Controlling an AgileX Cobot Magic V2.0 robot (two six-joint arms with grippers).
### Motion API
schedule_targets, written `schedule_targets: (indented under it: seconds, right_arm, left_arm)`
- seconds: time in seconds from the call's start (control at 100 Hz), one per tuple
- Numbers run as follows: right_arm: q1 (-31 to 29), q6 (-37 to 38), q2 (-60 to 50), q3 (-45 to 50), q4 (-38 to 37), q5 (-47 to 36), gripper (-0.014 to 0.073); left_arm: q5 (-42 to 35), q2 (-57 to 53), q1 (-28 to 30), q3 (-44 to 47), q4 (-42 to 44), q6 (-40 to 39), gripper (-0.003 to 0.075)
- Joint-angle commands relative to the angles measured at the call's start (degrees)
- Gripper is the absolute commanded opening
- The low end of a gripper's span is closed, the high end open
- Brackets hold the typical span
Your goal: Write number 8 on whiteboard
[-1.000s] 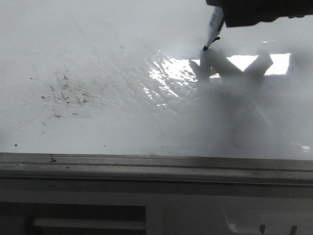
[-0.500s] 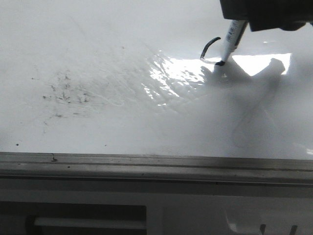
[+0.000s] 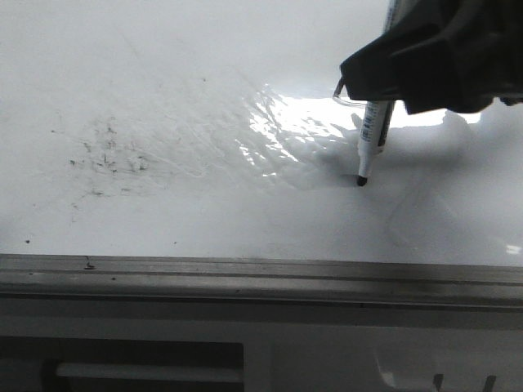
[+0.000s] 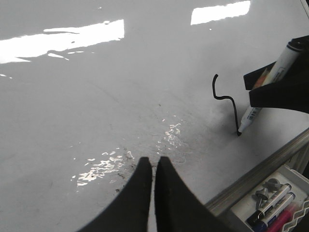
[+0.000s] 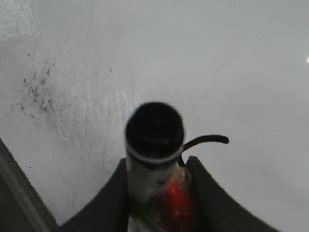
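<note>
Since half a second ago the marker (image 3: 372,139) tip has travelled down the whiteboard (image 3: 204,212) toward its grey frame, lengthening the number 8 (image 4: 227,101) into an S-curve. Right gripper (image 3: 433,65) pinches the marker, tip at the stroke's lower end. Left gripper (image 4: 154,169), pressed together and empty, sits well apart.

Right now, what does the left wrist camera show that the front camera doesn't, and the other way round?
Only the left wrist view shows the whole S-shaped stroke drawn so far, a tray of spare markers beyond the board's edge, and the left hand, shut and empty. Only the front view shows the whole patch of black smudges. Both show the whiteboard, and the marker in the right hand with its tip at the surface.
</note>
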Motion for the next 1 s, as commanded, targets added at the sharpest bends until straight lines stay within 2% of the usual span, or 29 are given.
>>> schedule_targets:
  seconds: [0.0, 0.2, 0.39, 0.78, 0.99]
  right_arm:
    - [-0.7, -1.7, 1.1, -2.2, -2.9, -5.9, -0.0065]
    - [-0.7, -1.7, 0.8, -5.8, -5.5, -8.0, -0.0065]
    - [-0.7, -1.7, 0.8, -6.4, -5.5, -14.8, -0.0065]
    - [-0.7, -1.7, 0.8, -9.7, -8.8, -14.7, -0.0067]
    - [-0.7, -1.7, 1.0, -11.0, -8.5, -10.6, -0.0067]
  left_arm:
    - [-2.2, 0.2, 0.3, -1.5, -0.4, -0.4, -0.0020]
    - [-2.2, 0.2, 0.3, -1.5, -0.4, -0.4, -0.0020]
    - [-2.2, 0.2, 0.3, -1.5, -0.4, -0.4, -0.0020]
    - [-2.2, 0.2, 0.3, -1.5, -0.4, -0.4, -0.0020]
    - [-2.1, 0.2, 0.3, -1.5, -0.4, -0.4, -0.0020]
